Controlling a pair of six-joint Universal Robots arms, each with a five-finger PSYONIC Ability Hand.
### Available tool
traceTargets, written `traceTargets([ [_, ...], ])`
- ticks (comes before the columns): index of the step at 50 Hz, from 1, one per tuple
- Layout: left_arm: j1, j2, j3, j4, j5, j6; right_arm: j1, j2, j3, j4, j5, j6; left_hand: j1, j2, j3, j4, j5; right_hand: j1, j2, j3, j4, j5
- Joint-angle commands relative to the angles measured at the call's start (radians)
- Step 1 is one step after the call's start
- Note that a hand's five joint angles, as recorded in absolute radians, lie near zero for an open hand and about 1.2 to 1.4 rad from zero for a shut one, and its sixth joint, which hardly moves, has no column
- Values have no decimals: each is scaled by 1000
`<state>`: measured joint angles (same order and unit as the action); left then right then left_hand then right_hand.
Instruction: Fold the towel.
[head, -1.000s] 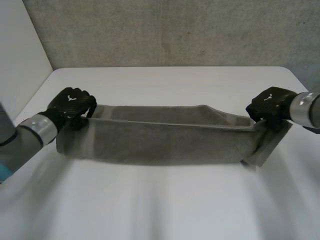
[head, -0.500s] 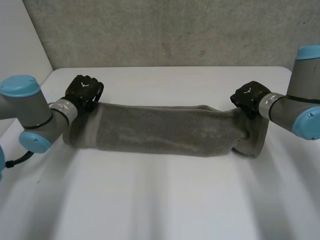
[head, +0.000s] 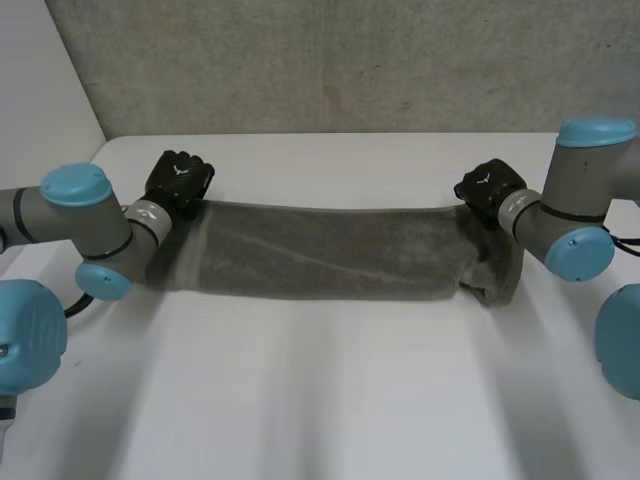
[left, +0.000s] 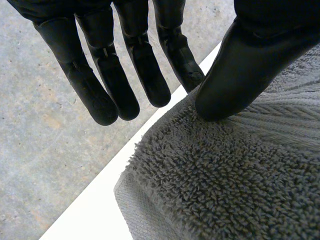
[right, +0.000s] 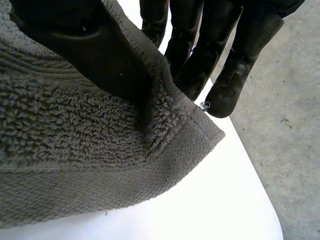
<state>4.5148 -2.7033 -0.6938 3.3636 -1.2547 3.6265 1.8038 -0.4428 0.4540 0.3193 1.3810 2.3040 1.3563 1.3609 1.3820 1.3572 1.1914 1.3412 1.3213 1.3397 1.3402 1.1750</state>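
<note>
The left hand (head: 178, 182) sits at the far-left corner of the dark grey terry-cloth towel (head: 330, 255). In its wrist view three straight fingers (left: 100, 75) reach out past the towel's edge and hold nothing, while the thumb and index finger pinch the edge of the towel (left: 225, 180) just inside the corner.

The right hand (head: 490, 187) is at the far-right corner. In its wrist view the thumb of this hand (right: 85, 45) lies on top of the cloth and the fingers (right: 235, 60) are behind the hemmed edge. The edge of the towel (right: 75, 135) is pinched between them.

A small white mark shows on the back of each hand in the head view. It cannot be read as writing.

The towel lies on the white tabletop (head: 330, 380) as a long, narrow folded band. Its long axis runs left to right, from one hand to the other, across the far half of the tabletop. The left end lies flat. The right end is bunched and turns down toward the near side below the right hand. White tabletop (left: 95, 210) shows just past the left corner, and more of it (right: 200, 200) beside the right one. A grey concrete wall (head: 330, 60) stands beyond the far edge.
</note>
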Motion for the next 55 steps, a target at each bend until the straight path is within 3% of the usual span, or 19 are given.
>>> traceTargets([
  [1, -10, -30, 40, 0, -18, 1, 0, 42, -61, -26, 9, 6, 40, 35, 14, 39, 30, 55, 75, 57, 56, 47],
  [4, -14, -36, 51, 0, -32, 1, 0, 47, -69, -36, 13, 8, 40, 35, 14, 39, 30, -64, -44, -63, -63, -73],
  [5, -19, -33, 51, 2, -40, 1, 0, 47, -74, -42, 18, 8, 40, 35, 14, 39, 30, -561, -541, -560, -560, -570],
  [6, -22, -27, 51, -1, -46, -2, 0, 45, -75, -45, 26, 12, -102, -107, -128, -103, -112, -1136, -1116, -1134, -1135, -1144],
  [7, -22, -27, 51, -1, -46, -2, 0, 45, -75, -45, 26, 12, -104, -108, -129, -104, -113, -1142, -1122, -1140, -1141, -1150],
  [8, -28, -21, 50, -7, -49, -3, 0, 39, -78, -43, 33, 21, -865, -870, -891, -866, -875, -1167, -1147, -1165, -1166, -1175],
  [9, -34, -7, 40, -9, -54, -6, 2, 27, -81, -36, 38, 43, -1175, -1179, -1201, -1176, -1185, -1167, -1147, -1165, -1166, -1175],
  [12, -46, 13, 31, -13, -60, -11, 5, 4, -81, -28, 36, 75, -1175, -1180, -1201, -1176, -1185, -1167, -1147, -1165, -1166, -1175],
  [18, -59, 165, -115, -49, -77, -80, 6, -194, -2, 40, 3, 296, -1175, -1180, -1201, -1176, -1185, -1167, -1147, -1165, -1166, -1175],
  [20, -57, 218, -171, -50, -75, -106, -4, -331, 130, 58, -31, 380, -1175, -1180, -1201, -1176, -1185, -1167, -1147, -1165, -1166, -1175],
  [23, -48, 335, -306, -46, -69, -152, -4, -401, 213, 52, -31, 411, -1169, -1174, -1195, -1170, -1179, -1167, -1147, -1165, -1166, -1175],
  [25, -34, 439, -435, -29, -63, -183, -12, -508, 374, 34, -31, 431, -1160, -1165, -1186, -1161, -1170, -1167, -1147, -1165, -1166, -1175],
  [32, 10, 580, -653, 28, -55, -192, -29, -622, 683, -65, -33, 448, -1152, -1156, -1177, -1153, -1161, -1167, -1147, -1165, -1166, -1175],
  [36, 36, 614, -762, 74, -37, -184, -29, -686, 912, -222, -26, 460, -1125, -1130, -1151, -1126, -1135, -1101, -1081, -1100, -1100, -1109],
  [44, 95, 599, -839, 135, -14, -175, -29, -680, 1089, -379, -23, 545, -1108, -1112, -1133, -1109, -1117, -846, -826, -844, -844, -854],
  [51, 107, 522, -826, 146, -12, -174, -32, -573, 1074, -417, 1, 542, -1070, -1074, -1095, -1070, -1079, -737, -717, -735, -736, -745],
  [55, 107, 482, -808, 155, -14, -172, -32, -515, 1036, -411, 39, 531, -1055, -1059, -1080, -1056, -1064, -450, -430, -448, -449, -458],
])
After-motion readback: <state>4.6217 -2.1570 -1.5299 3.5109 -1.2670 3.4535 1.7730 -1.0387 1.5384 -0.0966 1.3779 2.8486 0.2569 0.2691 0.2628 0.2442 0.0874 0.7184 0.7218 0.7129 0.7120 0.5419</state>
